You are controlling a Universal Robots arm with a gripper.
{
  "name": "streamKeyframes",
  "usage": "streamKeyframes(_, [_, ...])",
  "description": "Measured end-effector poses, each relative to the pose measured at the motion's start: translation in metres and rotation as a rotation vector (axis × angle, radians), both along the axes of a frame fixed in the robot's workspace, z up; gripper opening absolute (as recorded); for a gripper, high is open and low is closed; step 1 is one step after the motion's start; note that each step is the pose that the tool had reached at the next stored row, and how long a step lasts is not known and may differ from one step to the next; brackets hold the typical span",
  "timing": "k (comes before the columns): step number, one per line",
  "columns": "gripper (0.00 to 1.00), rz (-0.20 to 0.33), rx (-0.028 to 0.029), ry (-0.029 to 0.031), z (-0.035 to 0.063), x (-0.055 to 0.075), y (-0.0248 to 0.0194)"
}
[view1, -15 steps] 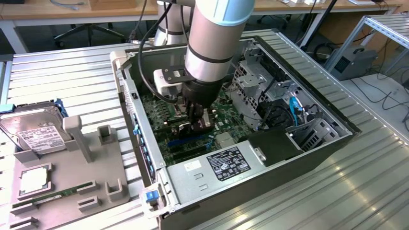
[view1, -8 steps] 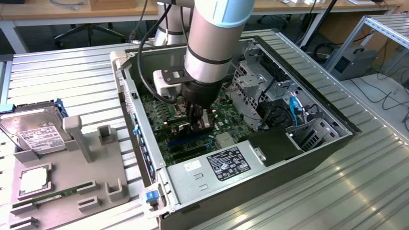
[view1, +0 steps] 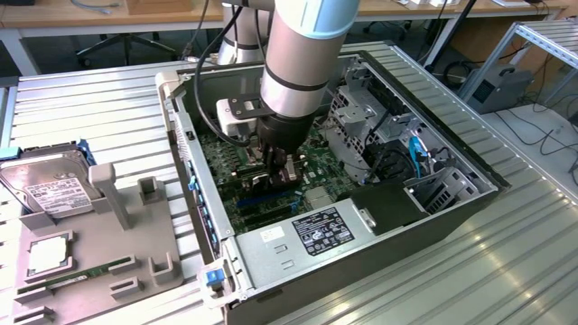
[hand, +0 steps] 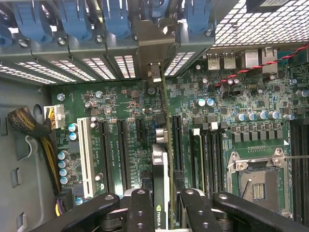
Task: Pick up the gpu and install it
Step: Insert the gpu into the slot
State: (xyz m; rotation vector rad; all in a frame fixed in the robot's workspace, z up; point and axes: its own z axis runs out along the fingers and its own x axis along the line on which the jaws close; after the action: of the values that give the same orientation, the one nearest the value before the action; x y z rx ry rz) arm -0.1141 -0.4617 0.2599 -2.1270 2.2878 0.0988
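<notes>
Inside the open computer case, my gripper reaches straight down over the green motherboard. In the wrist view the gripper is shut on the gpu, which I see edge-on as a thin card between the two black fingers. The card stands upright along a black expansion slot. Its silver bracket lies at the case's rear wall, between the perforated slot covers. I cannot tell whether the card's edge is seated in the slot.
The grey power supply and drive cage crowd the case around the arm. More slots, one of them white, and the CPU socket flank the card. Outside the case, a grey fixture holds a hard drive and a memory stick.
</notes>
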Motion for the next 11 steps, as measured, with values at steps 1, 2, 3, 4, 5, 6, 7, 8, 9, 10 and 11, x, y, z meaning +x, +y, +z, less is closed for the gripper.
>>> streamKeyframes(1, [0.27, 0.000, 0.0000, 0.0000, 0.0000, 0.0000, 0.0000])
streamKeyframes(2, [0.27, 0.000, 0.0000, 0.0000, 0.0000, 0.0000, 0.0000])
streamKeyframes(3, [0.27, 0.000, 0.0001, -0.0001, -0.0001, 0.0000, -0.0001])
streamKeyframes(4, [0.27, 0.000, 0.0001, 0.0000, 0.0000, 0.0000, -0.0001])
streamKeyframes(5, [0.27, 0.001, -0.0001, 0.0001, -0.0001, 0.0000, -0.0002])
streamKeyframes(6, [0.27, 0.001, -0.0001, 0.0000, -0.0001, 0.0000, -0.0001])
streamKeyframes(7, [0.27, 0.001, 0.0000, 0.0000, -0.0001, 0.0000, -0.0001])
streamKeyframes(8, [0.27, 0.003, 0.0000, -0.0001, -0.0001, 0.0000, -0.0001])
streamKeyframes(9, [0.27, 0.008, -0.0003, 0.0000, -0.0002, 0.0000, -0.0001])
streamKeyframes(10, [0.27, 0.009, -0.0009, 0.0000, -0.0002, 0.0001, -0.0001])
streamKeyframes(11, [0.27, 0.010, -0.0014, 0.0000, -0.0002, 0.0001, -0.0001])
